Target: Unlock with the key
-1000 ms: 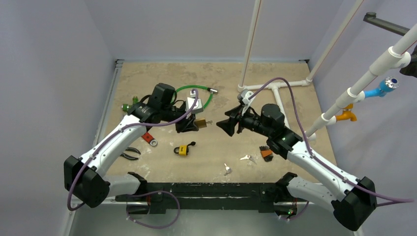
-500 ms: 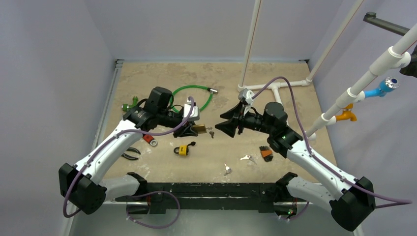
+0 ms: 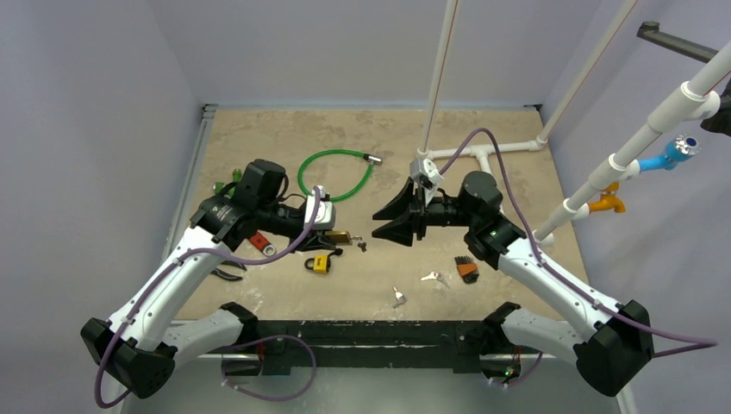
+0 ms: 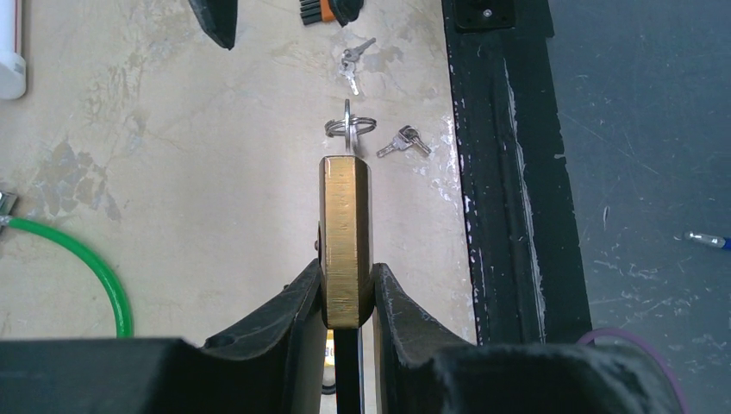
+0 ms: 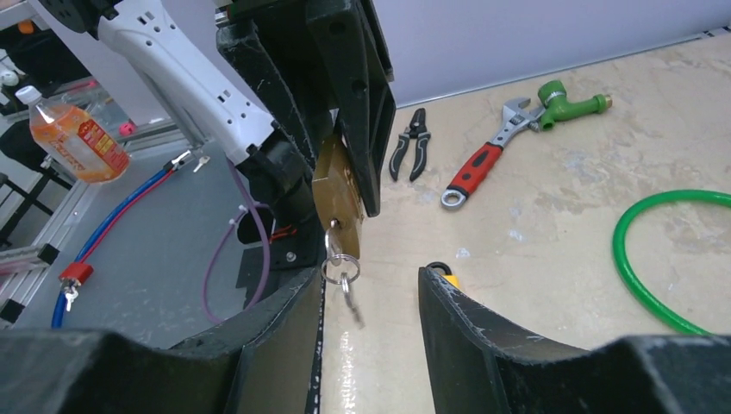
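Both arms have shifted toward the frame's bottom. Left claw point(image 4: 346, 289) clamps the brass padlock point(image 4: 346, 233) left of centre above the surface point(image 3: 388, 129), its key point(image 4: 348, 129) near the right claw point(image 5: 371, 285), whose fingers stand apart and empty.

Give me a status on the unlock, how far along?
Done: the left gripper is clamped on the brass padlock, and the key sits in its keyhole, ring dangling. In hand: the right gripper is open, facing the key, not on it yet. Left: grip the key, turn it, free the shackle, which is hidden here.
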Motion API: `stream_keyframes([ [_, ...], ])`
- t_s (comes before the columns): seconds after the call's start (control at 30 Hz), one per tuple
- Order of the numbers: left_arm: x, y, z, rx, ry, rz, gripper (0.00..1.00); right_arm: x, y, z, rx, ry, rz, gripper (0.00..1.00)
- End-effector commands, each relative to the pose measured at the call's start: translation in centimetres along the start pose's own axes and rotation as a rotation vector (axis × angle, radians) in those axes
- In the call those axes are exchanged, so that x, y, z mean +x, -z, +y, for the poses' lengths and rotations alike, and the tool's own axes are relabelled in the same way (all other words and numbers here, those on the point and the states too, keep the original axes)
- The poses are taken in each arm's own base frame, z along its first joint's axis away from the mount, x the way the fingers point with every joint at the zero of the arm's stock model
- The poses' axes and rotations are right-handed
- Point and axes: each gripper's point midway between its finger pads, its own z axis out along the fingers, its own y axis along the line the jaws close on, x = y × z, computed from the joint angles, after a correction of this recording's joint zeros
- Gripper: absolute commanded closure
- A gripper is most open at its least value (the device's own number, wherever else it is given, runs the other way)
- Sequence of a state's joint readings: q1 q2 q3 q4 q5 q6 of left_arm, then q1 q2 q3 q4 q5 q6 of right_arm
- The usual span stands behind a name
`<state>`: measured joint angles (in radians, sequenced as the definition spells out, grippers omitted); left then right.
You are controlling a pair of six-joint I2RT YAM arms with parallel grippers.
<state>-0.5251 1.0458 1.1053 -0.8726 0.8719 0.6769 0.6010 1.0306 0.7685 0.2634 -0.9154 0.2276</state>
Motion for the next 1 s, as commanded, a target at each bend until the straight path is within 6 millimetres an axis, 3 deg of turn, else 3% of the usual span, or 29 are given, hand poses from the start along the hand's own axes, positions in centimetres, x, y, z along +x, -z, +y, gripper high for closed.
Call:
stream_keyframes([
  [0.0,-3.4,1.0,-0.6,0.019,-0.122,-0.094,1.00,-3.2,-0.7,1.1,-0.064,0.082,-0.069,0.56],
  [0.2,-3.7,1.1,-0.4,0.012,-0.129,-0.096,1.00,-2.6,-2.3,1.6,-0.078,0.125,-0.035,0.59],
  [0.57,-4.1,1.0,0.2,0.001,-0.138,-0.104,1.00,-0.8,-3.7,2.0,-0.107,0.128,0.035,0.54],
  [0.77,-4.2,1.0,0.3,-0.005,-0.142,-0.105,1.00,0.1,-4.1,1.9,-0.106,0.128,0.063,0.71],
  [0.97,-4.2,1.0,0.3,-0.003,-0.139,-0.107,1.00,-0.4,-4.3,1.7,-0.080,0.150,0.048,0.88],
])
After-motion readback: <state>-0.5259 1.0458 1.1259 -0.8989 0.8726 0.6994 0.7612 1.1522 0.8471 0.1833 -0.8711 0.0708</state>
